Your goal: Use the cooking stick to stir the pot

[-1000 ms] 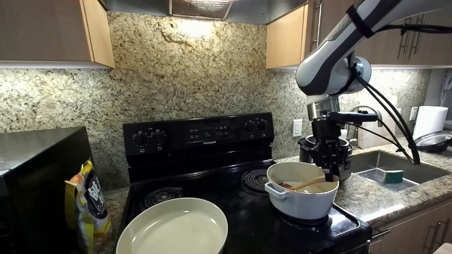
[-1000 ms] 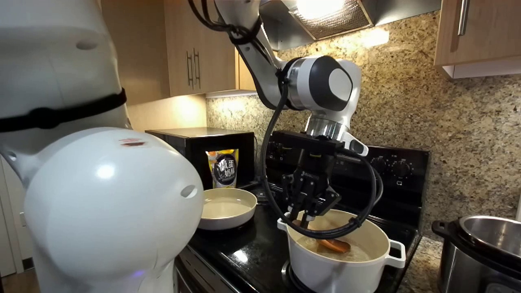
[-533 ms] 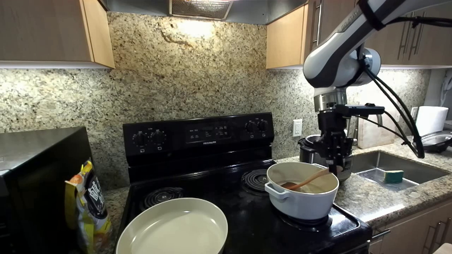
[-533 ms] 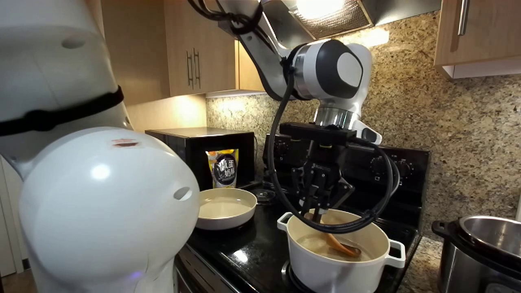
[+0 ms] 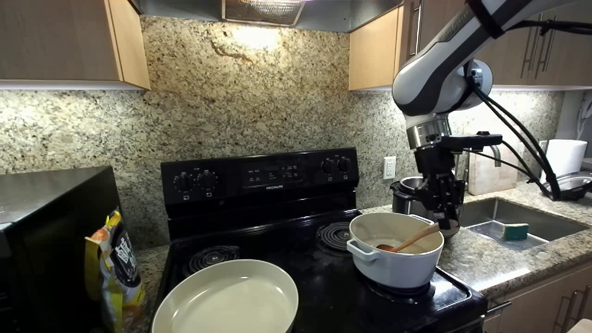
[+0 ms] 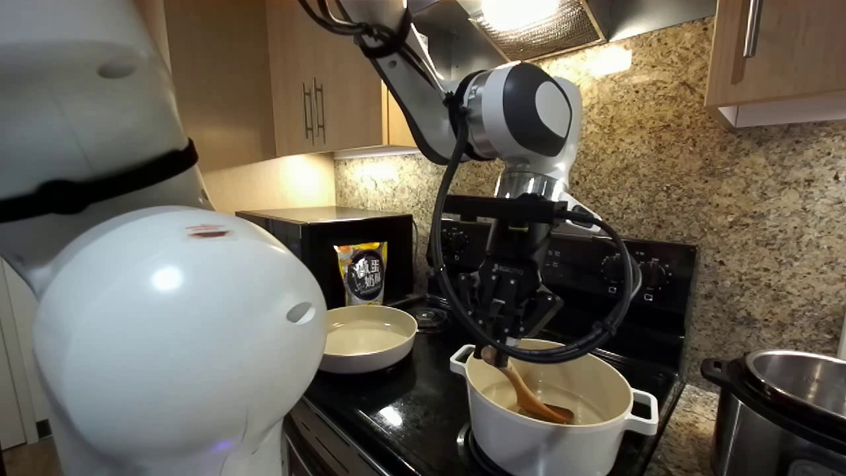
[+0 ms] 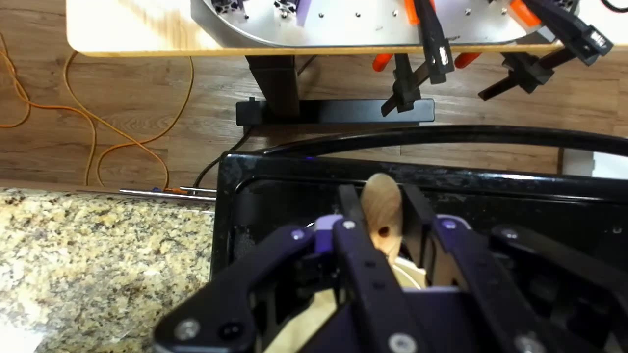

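Observation:
The white pot (image 5: 397, 268) stands on a burner of the black stove, with clear liquid inside; it also shows in an exterior view (image 6: 542, 446). The cooking stick (image 5: 416, 237) is a wooden spoon that leans in the pot, its darker head low in the liquid, as an exterior view shows (image 6: 525, 396). My gripper (image 5: 447, 225) is at the pot's rim, pointing down, and is shut on the handle's end; it shows in an exterior view (image 6: 493, 357). In the wrist view the handle end (image 7: 381, 208) sits between both fingers (image 7: 380, 193).
A wide shallow cream dish (image 5: 231, 300) sits on the stove. A steel cooker (image 6: 760, 430) stands on the counter beside the pot. A snack bag (image 5: 122, 273) is by the microwave. The sink (image 5: 545, 219) holds a sponge. A black cable (image 6: 529, 354) loops in front of the gripper.
My gripper has moved only a little at the pot's rim, then tilted slightly, with the stick held throughout. The stick's head has shifted within the pot and the stick leans more steeply.

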You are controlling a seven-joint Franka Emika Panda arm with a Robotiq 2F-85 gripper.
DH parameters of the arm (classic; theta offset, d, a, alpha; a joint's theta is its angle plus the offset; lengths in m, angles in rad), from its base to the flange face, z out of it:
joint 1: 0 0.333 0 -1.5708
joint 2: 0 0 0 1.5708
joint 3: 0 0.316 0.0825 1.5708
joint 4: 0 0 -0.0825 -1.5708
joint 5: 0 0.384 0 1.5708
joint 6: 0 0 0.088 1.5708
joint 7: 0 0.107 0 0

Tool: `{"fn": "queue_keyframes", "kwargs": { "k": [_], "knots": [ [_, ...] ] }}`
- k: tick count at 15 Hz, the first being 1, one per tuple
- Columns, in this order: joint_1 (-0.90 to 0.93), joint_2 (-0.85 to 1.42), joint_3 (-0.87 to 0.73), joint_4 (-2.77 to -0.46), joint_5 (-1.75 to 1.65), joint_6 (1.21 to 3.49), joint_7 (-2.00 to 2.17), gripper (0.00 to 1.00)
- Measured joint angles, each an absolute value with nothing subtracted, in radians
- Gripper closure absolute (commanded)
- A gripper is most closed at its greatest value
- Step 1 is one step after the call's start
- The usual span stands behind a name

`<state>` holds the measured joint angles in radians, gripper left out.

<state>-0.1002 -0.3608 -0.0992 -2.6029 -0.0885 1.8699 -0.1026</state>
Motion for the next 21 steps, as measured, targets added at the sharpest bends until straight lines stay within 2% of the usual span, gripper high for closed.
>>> {"fn": "queue_keyframes", "kwargs": {
  "k": [8,21],
  "knots": [
    [-0.031,-0.414,-0.052,-2.602,-0.093,1.787,-0.111,0.94],
    [-0.063,-0.262,-0.084,-2.541,-0.098,1.882,-0.096,0.94]
  ]
}}
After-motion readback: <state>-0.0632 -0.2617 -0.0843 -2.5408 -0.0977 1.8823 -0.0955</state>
